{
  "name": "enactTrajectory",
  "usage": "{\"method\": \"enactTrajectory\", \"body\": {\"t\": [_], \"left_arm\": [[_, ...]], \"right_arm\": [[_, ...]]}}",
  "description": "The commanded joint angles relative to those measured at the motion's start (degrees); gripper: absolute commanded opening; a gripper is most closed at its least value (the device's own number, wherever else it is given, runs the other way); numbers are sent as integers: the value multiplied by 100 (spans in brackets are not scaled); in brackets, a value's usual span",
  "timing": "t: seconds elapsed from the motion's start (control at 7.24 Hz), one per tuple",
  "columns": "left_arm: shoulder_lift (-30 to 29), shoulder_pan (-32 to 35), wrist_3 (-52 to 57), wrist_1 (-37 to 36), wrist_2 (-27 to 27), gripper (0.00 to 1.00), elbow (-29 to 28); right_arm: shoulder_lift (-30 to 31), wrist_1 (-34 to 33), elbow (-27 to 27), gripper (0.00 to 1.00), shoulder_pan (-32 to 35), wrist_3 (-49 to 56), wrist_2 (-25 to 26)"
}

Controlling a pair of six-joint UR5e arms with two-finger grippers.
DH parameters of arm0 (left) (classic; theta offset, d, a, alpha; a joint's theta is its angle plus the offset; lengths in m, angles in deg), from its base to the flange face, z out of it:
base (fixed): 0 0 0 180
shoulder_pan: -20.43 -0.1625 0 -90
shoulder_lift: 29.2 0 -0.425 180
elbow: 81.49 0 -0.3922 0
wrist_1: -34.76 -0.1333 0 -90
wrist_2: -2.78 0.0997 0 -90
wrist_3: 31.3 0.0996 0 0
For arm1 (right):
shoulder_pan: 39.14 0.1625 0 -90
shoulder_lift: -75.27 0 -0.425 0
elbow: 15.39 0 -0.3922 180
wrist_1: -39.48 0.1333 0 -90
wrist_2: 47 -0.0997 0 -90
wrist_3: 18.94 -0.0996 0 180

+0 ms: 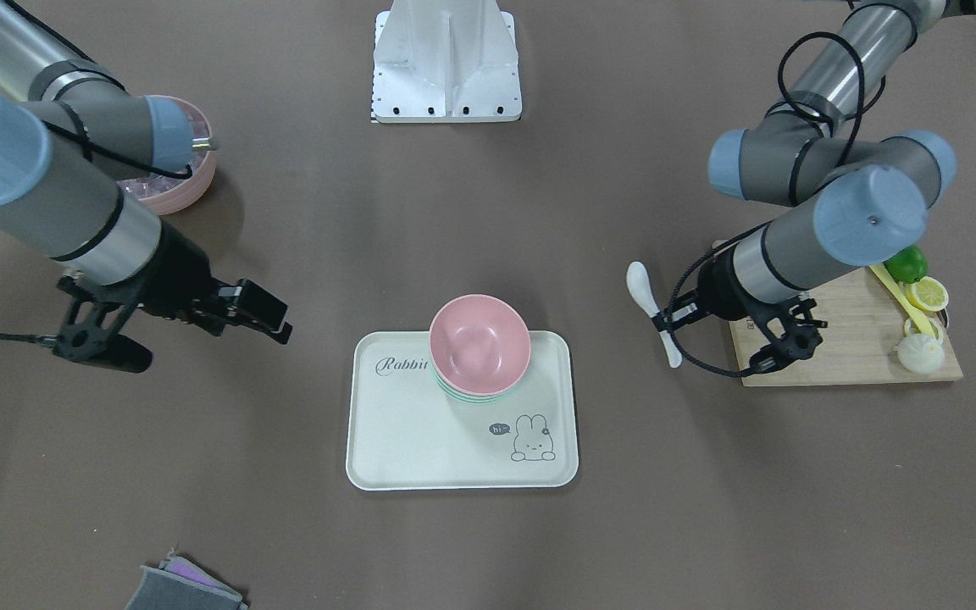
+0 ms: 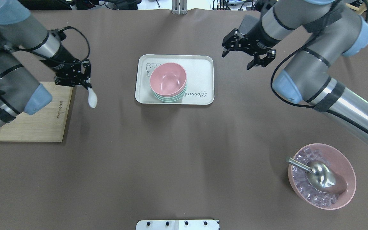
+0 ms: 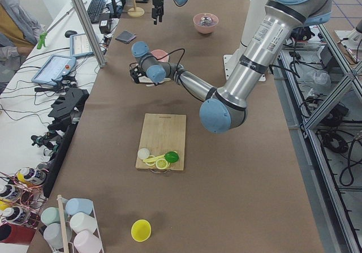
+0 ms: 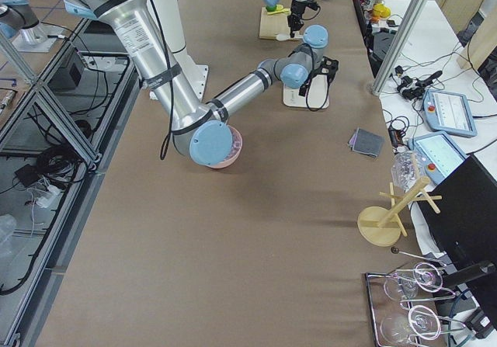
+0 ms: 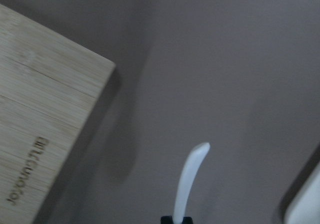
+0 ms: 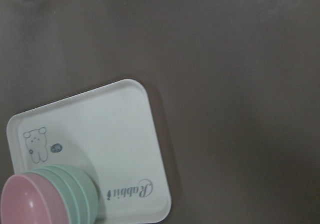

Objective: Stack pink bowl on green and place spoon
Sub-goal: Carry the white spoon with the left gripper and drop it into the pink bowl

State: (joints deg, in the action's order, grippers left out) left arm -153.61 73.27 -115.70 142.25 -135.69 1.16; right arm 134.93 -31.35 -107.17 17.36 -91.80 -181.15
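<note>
The pink bowl (image 2: 167, 80) sits stacked on the green bowl (image 2: 171, 98) on the white rabbit tray (image 2: 200, 68); the stack also shows in the front view (image 1: 479, 346) and the right wrist view (image 6: 30, 201). My left gripper (image 2: 85, 84) is shut on the handle of a white spoon (image 2: 92, 97) and holds it above the table beside the cutting board, left of the tray. The spoon also shows in the front view (image 1: 647, 305) and the left wrist view (image 5: 189, 181). My right gripper (image 2: 253, 59) is open and empty, raised to the right of the tray.
A wooden cutting board (image 2: 34, 118) lies at the left, with lime, lemon slice and a white ball on it (image 1: 920, 292). A pink bowl of ice with a metal scoop (image 2: 321, 175) stands at the near right. A grey cloth (image 1: 183, 589) lies at the far table edge.
</note>
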Motion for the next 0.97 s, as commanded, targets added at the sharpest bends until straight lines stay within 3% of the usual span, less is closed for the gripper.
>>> {"method": "enactTrajectory", "body": {"t": [0.0, 0.28, 0.41, 0.55, 0.69, 0.83], "left_arm": [[-1125, -150, -558, 53, 187, 0, -695], [-1628, -379, -700, 105, 802, 0, -925], [-1657, -405, -718, 306, 813, 0, -987], [-1614, -615, -718, 604, 1030, 99, -1023], [-1509, -695, -840, 737, 1250, 98, -953], [-1134, -635, -832, 660, 1131, 98, -431]], "right_arm": [[755, -1, -243, 100, 448, 963, -207], [1029, 17, -287, 100, 519, 1274, -208], [1108, 25, -296, 100, 528, 1309, -208], [1118, 26, -314, 100, 528, 1310, -208], [1118, 26, -314, 100, 528, 1310, -199], [1118, 26, -314, 100, 537, 1310, -199]]}}
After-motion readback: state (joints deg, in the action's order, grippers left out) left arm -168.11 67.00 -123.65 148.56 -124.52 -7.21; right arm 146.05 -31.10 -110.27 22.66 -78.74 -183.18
